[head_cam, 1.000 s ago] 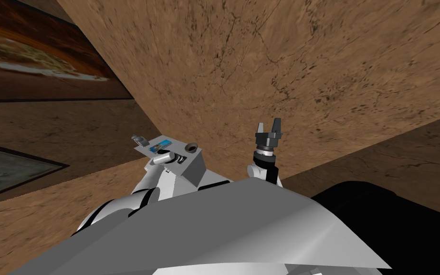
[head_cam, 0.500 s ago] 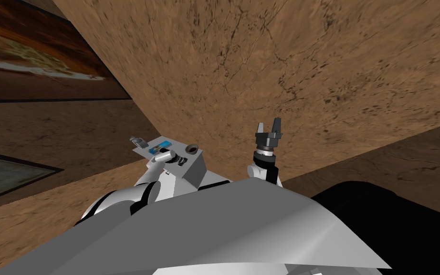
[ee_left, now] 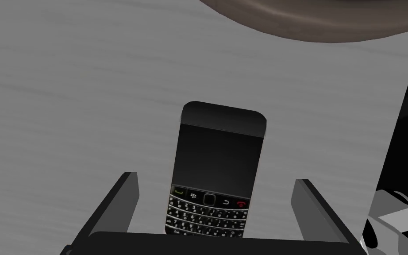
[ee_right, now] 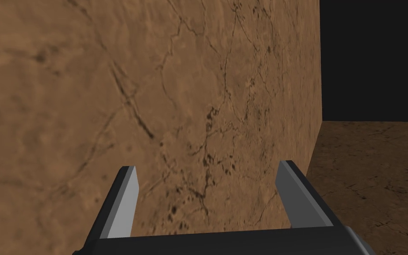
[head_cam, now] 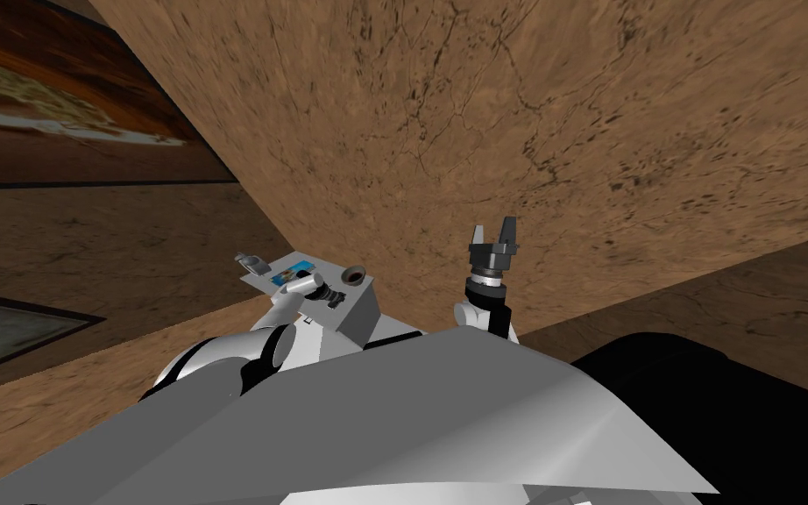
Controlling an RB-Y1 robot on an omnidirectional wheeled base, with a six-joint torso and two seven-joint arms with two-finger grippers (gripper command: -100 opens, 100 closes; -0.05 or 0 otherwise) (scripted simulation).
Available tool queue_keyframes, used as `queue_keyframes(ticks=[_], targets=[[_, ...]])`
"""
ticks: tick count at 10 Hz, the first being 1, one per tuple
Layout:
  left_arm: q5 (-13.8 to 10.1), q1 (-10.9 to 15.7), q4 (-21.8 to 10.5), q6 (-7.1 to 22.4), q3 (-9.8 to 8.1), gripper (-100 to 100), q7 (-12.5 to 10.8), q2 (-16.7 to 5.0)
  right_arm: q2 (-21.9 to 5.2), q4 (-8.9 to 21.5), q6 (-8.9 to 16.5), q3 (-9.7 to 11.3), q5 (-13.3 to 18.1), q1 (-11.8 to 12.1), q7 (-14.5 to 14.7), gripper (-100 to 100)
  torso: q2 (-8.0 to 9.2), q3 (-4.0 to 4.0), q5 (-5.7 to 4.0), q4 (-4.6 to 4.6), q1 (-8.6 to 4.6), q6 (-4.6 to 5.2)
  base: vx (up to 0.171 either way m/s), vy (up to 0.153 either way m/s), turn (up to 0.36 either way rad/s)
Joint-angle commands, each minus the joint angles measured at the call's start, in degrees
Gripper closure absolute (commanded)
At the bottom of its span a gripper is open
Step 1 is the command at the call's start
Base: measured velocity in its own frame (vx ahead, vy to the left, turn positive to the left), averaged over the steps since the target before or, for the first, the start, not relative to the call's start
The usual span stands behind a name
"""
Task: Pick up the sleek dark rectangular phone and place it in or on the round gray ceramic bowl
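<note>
The phone (ee_left: 216,164) is black with a small keypad and lies flat on the grey table top (ee_left: 66,88). My left gripper (ee_left: 216,178) is open just above it, one finger on each side of the keypad end, neither touching. Just beyond the phone's far end curves the rim of the grey-brown bowl (ee_left: 313,22). In the head view the bowl (head_cam: 354,275) stands at the right corner of the small grey table (head_cam: 357,317), with the left gripper (head_cam: 330,296) beside it. My right gripper (head_cam: 494,235) is raised to the right, open and holding nothing (ee_right: 206,167).
On the table's left part lie a blue card-like item (head_cam: 293,270) and a small grey object (head_cam: 251,261). A brown mottled wall (head_cam: 525,131) rises right behind the table. A black area (head_cam: 744,412) lies at the lower right.
My left hand has crept forward over the table top, toward the bowl, and its elbow has moved slightly up and right in the head view. The right arm has not moved.
</note>
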State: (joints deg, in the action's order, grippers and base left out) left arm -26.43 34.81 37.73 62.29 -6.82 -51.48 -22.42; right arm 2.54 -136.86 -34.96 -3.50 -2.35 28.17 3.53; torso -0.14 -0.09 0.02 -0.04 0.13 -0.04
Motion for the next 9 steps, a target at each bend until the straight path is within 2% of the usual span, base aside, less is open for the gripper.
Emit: queue_keyframes(ticks=[1, 2, 3, 4, 5, 7, 8, 9], targets=[[-0.6, 1.0, -2.1, 1.5, 0.46, -100, -0.7, -0.3, 0.0, 0.0, 0.0, 0.0, 0.0, 0.0, 0.0, 0, 0.0, 0.0, 0.0, 0.0, 0.0, 0.0, 0.029, 0.037, -0.02], [-0.9, 1.5, -3.0, 2.3, 0.72, -100, -1.0, -0.5, 0.0, 0.0, 0.0, 0.0, 0.0, 0.0, 0.0, 0, 0.02, 0.01, 0.0, 0.0, 0.0, 0.0, 0.025, 0.03, -0.019], [-0.9, 1.4, -3.0, 1.4, 0.46, -100, -0.4, -0.5, 0.0, 0.0, 0.0, 0.0, 0.0, 0.0, 0.0, 0, 0.04, 0.03, 0.0, 0.01, -0.02, 0.0, 0.011, 0.013, -0.004], [-0.9, 1.4, -3.0, 1.7, 0.49, 0, -0.5, -0.6, 0.0, 0.0, 0.0, 0.0, 0.0, 0.0, 0.0, 0, 0.09, 0.05, -0.01, 0.02, -0.08, 0.0, 0.0, 0.0, 0.0], [-0.7, 0.4, -3.8, -0.2, 0.19, -100, 0.3, 0.2, 0.0, 0.0, 0.0, 0.0, 0.0, 0.0, 0.0, 0, 0.13, 0.07, -0.02, 0.03, -0.12, 0.0, 0.042, -0.005, 0.015], [-0.5, -0.3, -4.5, -1.6, -0.05, -100, 1.0, 0.7, 0.0, 0.0, 0.0, 0.0, 0.0, 0.0, 0.0, 0, -0.06, -0.03, -0.03, -0.02, -0.17, 0.0, 0.063, -0.004, 0.017], [-0.4, -0.2, -4.0, -1.0, 0.09, -100, 0.5, 0.7, 0.0, 0.0, 0.0, 0.0, 0.0, 0.0, 0.0, 0, -0.06, -0.04, -0.03, -0.02, -0.14, 0.0, 0.022, 0.003, 0.002], [-0.4, -0.2, -4.1, -1.3, 0.08, 100, 0.6, 0.7, 0.0, 0.0, 0.0, 0.0, 0.0, 0.0, 0.0, 0, 0.03, 0.01, -0.03, 0.0, -0.13, 0.0, 0.0, 0.0, 0.0]])
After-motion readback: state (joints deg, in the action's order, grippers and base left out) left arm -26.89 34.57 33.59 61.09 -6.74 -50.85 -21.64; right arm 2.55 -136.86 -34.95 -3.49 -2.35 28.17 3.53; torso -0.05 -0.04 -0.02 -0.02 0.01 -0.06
